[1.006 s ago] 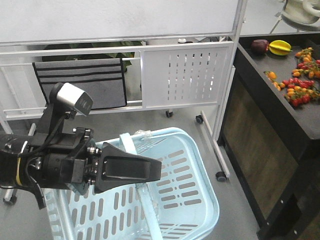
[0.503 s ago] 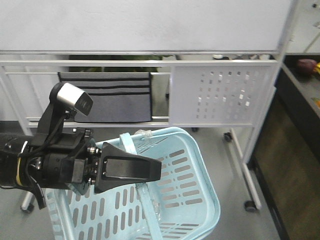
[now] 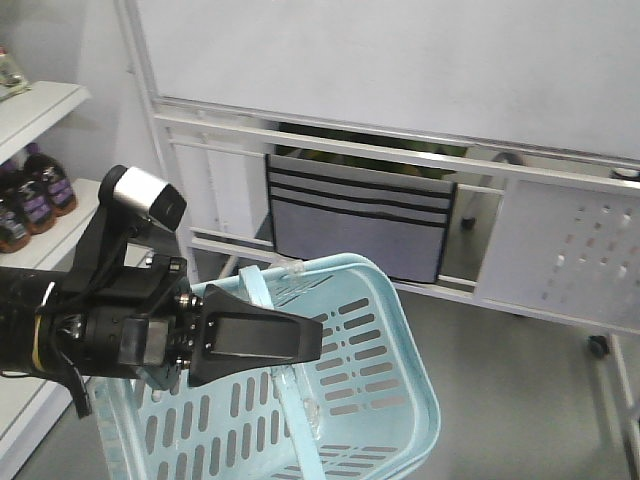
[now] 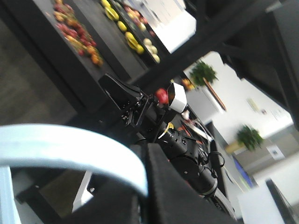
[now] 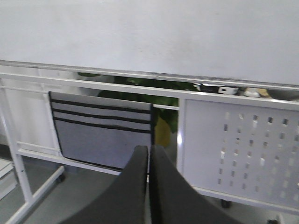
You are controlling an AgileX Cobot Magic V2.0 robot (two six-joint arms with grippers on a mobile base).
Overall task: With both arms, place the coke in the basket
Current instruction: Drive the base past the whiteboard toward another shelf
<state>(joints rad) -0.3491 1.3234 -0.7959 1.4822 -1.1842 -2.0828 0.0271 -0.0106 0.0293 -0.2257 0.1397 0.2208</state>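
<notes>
Front view: the left gripper point(image 3: 318, 338), lower left, is clamped on the handle point(image 3: 256, 292) of the basket point(image 3: 405, 400) — bottom centre. Left wrist: the handle curves into its closed tips. Right wrist: the right gripper point(image 5: 149, 151) is pressed together, holding nothing — facing a grey pouch point(image 5: 103, 135).
</notes>
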